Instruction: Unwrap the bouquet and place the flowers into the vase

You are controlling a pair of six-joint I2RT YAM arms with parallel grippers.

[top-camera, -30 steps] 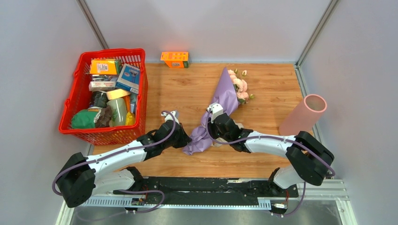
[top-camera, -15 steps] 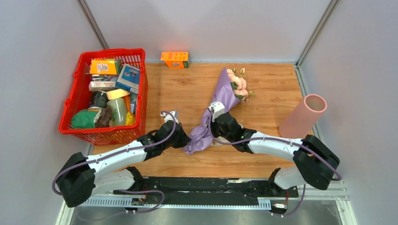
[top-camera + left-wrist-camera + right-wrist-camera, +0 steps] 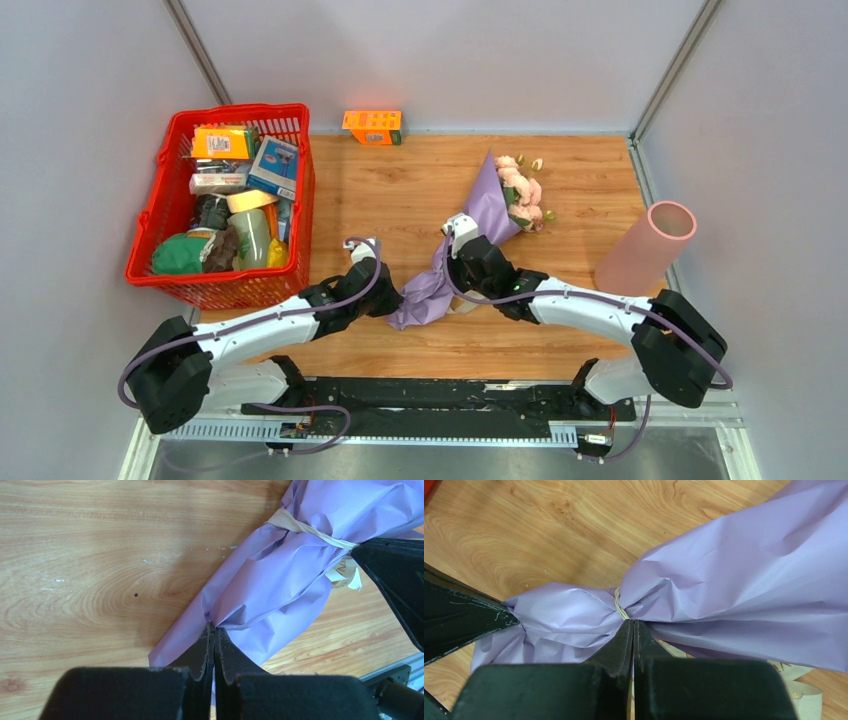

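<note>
The bouquet (image 3: 484, 214) lies slanted on the wooden table, wrapped in lilac paper. Its pink flowers (image 3: 522, 188) stick out at the far end. A cream ribbon (image 3: 619, 608) ties the paper at the waist. My left gripper (image 3: 214, 626) is shut on a fold of the paper (image 3: 280, 580) near the lower end. My right gripper (image 3: 633, 622) is shut at the tie, with the ribbon running between its fingers. In the top view the left gripper (image 3: 397, 300) and right gripper (image 3: 450, 270) sit on either side of the crumpled paper tail. The pink vase (image 3: 646, 244) stands at the right edge, apart from both.
A red basket (image 3: 172, 136) full of groceries stands at the left. An orange box (image 3: 372, 126) sits by the back wall. Grey walls close in the table on three sides. The right gripper's dark finger (image 3: 395, 575) shows in the left wrist view.
The right gripper has shut at the ribbon. The bouquet's flower end has swung to the right, and the right arm's elbow has shifted right. The left gripper stays shut on the paper.
</note>
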